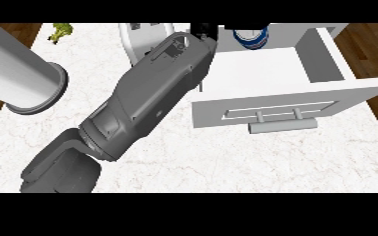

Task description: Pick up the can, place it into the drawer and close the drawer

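Note:
The can [252,37], blue and white, hangs from my left hand over the back of the open white drawer [325,55]. My left hand covers its upper part. The drawer's front panel carries a grey bar handle [283,125] facing me. My left forearm runs from the lower left up to the top centre. Only small black parts of my left hand [204,29] show there, just left of the can and above it, by the drawer's back left corner. My right hand shows nowhere.
A large pale cylinder [29,80] lies at the left edge of the marbled counter [244,165]. A white vessel [145,35] stands behind my forearm, and a small yellow-green item [61,31] sits at the back left. Wooden floor shows at both upper corners.

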